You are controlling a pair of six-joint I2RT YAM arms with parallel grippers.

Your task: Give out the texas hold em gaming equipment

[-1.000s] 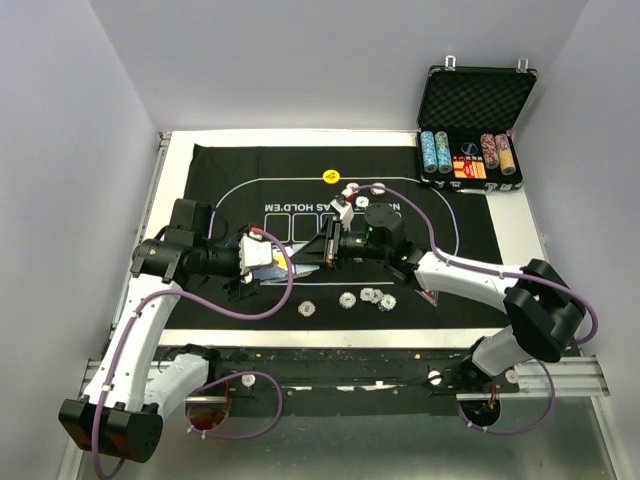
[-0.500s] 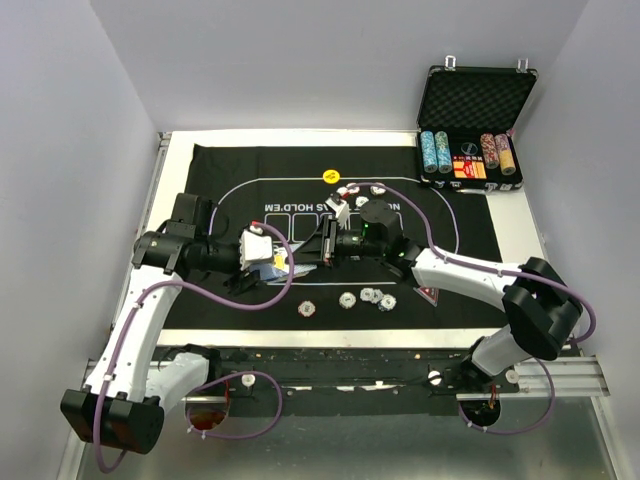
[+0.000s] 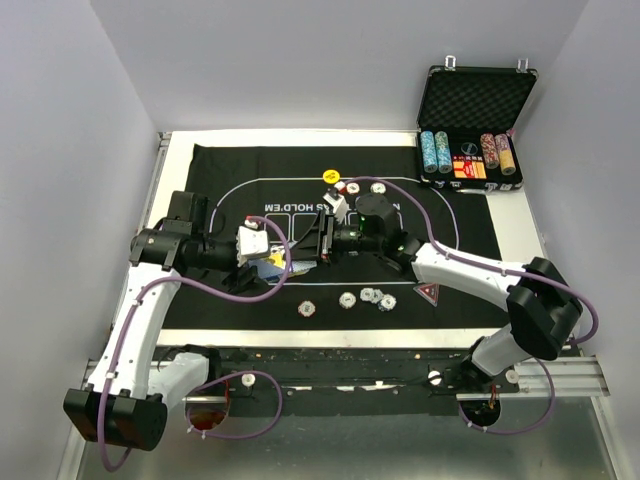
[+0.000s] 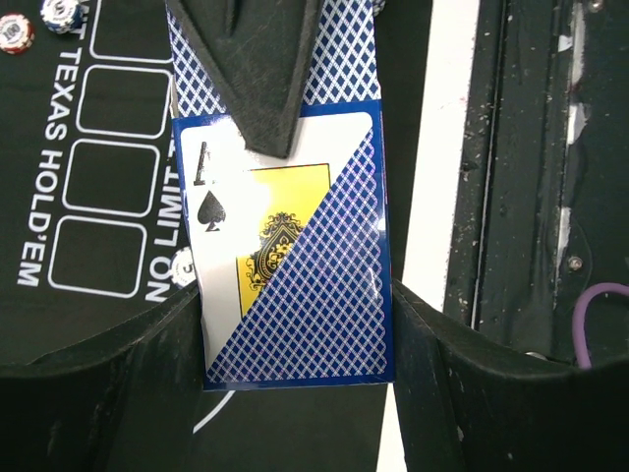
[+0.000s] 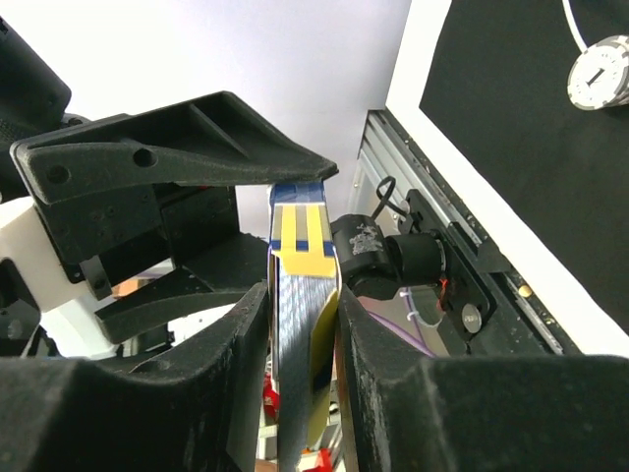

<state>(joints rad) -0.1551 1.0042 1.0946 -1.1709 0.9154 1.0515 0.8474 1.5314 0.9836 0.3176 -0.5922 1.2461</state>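
Above the black felt mat (image 3: 215, 170), over the left half of its printed oval, the blue-backed card pack (image 4: 295, 265) hangs between both arms. Its long axis runs along the line from one wrist to the other. The left gripper (image 4: 295, 295) is clenched on the end toward the mat's left edge. The right gripper (image 5: 300, 305) straddles the opposite end edge-on; whether its fingers press or stand just off, I cannot tell. The next move likely needs the right arm to back off along that axis.

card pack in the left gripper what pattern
Blue-and-white crosshatch; the card pack shows best in left wrist view.
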